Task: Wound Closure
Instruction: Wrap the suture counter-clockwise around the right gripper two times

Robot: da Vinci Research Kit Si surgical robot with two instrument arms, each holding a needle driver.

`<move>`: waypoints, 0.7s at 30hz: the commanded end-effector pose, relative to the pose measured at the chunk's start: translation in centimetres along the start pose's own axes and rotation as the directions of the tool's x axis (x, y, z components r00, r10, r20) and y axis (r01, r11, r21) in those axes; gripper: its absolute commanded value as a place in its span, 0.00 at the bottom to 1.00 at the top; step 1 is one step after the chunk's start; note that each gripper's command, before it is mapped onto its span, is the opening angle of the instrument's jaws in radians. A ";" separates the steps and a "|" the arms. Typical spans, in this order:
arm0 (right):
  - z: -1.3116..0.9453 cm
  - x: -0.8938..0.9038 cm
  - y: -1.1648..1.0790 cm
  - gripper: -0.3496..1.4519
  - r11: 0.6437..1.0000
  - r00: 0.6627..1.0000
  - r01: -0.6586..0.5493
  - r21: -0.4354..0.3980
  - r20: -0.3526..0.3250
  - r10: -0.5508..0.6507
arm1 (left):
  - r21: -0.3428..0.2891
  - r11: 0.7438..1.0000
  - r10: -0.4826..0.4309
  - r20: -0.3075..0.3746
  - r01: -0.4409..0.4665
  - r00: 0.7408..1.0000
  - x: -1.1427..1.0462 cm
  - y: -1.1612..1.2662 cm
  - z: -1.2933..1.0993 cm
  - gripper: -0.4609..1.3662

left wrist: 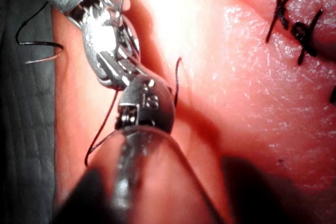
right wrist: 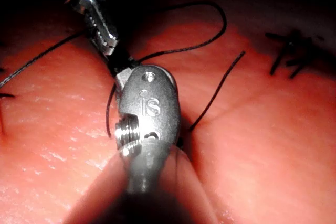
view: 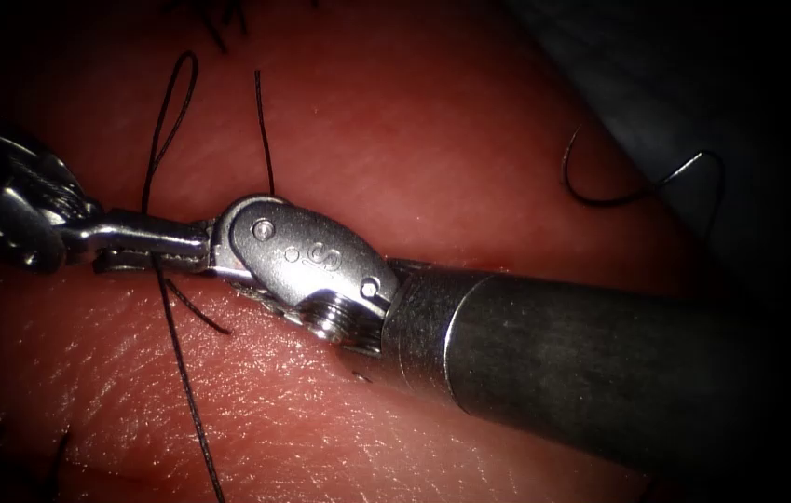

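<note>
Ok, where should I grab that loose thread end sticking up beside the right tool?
Probably near its free tip, coming from above in the endoscope view: the thread end stands clear over bare tissue, while its base sits behind the right tool. The left tool holds the thread.

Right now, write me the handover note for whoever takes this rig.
Left end effector: tip to tip with the right end effector, over the tissue.
The thread passes right where they meet. I cannot tell which one grips it.
Neither holds the needle. What looks like the needle lies across the edge of the tissue, partly over the cloth, at the right, with loose thread beside it.
Done: tied stitches with cut ends.
Left: confirm who has the thread before anything moves.
</note>
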 end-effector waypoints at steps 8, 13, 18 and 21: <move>0.00 0.02 -0.02 0.00 1.000 1.000 -0.008 0.002 -0.002 0.008 | -0.009 1.000 -0.001 0.002 0.001 1.000 0.03 0.00 -0.01 0.06; -0.15 0.07 0.01 0.00 0.999 0.999 0.046 -0.008 0.018 -0.046 | -0.035 0.999 -0.013 -0.016 0.012 1.000 0.08 0.03 -0.04 0.06; -0.39 0.16 0.03 0.00 0.992 0.991 0.103 -0.074 0.094 -0.096 | -0.107 0.994 -0.033 -0.032 0.030 0.999 0.19 0.06 -0.10 0.06; -0.50 0.23 0.03 0.00 0.988 0.987 0.126 -0.095 0.117 -0.114 | -0.148 0.988 -0.059 -0.048 0.052 0.997 0.27 0.09 -0.12 0.06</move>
